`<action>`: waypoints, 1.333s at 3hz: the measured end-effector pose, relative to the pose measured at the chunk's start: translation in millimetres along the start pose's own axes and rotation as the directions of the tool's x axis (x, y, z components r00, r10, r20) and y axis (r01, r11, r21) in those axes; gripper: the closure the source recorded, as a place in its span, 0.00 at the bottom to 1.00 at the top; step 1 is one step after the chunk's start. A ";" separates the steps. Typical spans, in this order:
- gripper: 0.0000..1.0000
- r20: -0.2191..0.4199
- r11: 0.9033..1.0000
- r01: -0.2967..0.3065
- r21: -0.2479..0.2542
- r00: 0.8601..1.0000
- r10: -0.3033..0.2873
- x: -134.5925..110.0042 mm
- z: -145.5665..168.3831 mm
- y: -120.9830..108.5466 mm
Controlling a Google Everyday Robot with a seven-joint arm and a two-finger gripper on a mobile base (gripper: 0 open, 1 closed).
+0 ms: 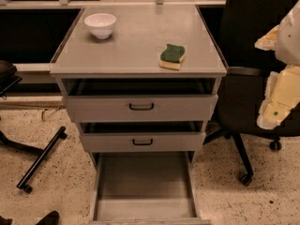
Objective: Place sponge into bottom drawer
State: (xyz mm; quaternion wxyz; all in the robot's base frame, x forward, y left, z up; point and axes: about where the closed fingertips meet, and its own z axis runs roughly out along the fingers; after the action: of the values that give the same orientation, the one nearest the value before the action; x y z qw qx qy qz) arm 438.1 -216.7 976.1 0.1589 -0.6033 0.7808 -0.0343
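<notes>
My gripper (277,100) hangs at the 3 o'clock edge of the view, a pale yellow and white shape in the air beside the cabinet (136,36), touching nothing that I can see. I cannot tell whether it is spread or pressed together, and I see nothing held in it. The rest of my arm (289,32) rises above it toward 1 o'clock.

Behind my gripper stands a black chair (248,41), its wheeled feet on the speckled floor (56,191) at about 6 to 7 o'clock from my gripper.

The sponge (172,56) lies at roughly 10 o'clock from my gripper, well apart from it. It rests flat on the grey top of the cabinet, near the 4 o'clock corner of that top, green side up over the yellow foam. A white bowl (100,25) sits upright near the 10 o'clock corner of the same top, well apart from the sponge.

Below the top, the top drawer (140,108) and the middle drawer (142,142) are each pulled out a little, both with a black handle. The bottom drawer (143,186) is pulled out much further at the 6 o'clock side of the view, showing a plain grey inside.

At 8 o'clock, a black wheeled leg (41,159) lies across the floor beside the cabinet.
</notes>
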 end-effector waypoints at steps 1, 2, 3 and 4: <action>0.00 0.000 1.000 0.000 0.000 1.000 0.000 0.0 0.0 0.0; 0.00 0.031 1.000 0.013 0.009 0.999 -0.013 -0.4 9.7 -1.4; 0.00 0.107 1.000 -0.010 0.002 0.994 0.009 -2.8 62.0 -23.6; 0.00 0.220 0.999 -0.036 0.026 0.975 0.029 -27.0 123.6 -62.5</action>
State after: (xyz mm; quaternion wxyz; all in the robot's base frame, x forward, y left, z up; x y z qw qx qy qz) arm 538.2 -190.7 880.0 0.2536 -0.5881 0.7677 0.0235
